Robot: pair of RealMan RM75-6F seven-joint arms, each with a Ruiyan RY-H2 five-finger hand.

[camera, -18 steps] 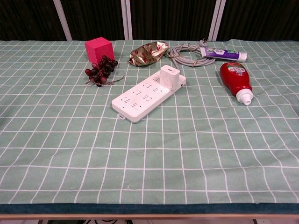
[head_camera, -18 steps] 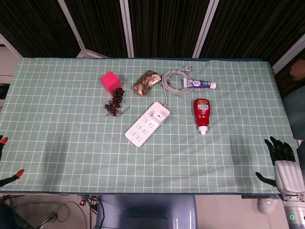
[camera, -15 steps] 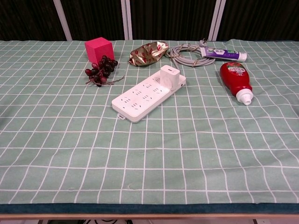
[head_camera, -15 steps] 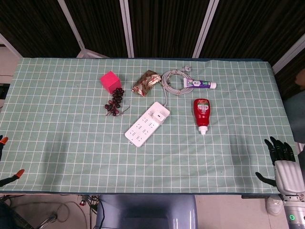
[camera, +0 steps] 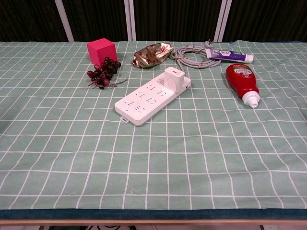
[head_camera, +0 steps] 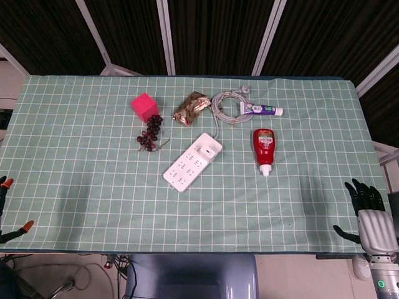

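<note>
Left hand (head_camera: 7,212) cut off at frame edge; toothpaste (head_camera: 262,110) label unreadable

Pink cube (head_camera: 144,106) beside grapes (head_camera: 149,133), foil wrapper (head_camera: 192,107)

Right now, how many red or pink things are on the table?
3. A pink cube sits at the back left, dark red grapes lie just in front of it, and a red squeeze bottle lies right of the white power strip.
</note>
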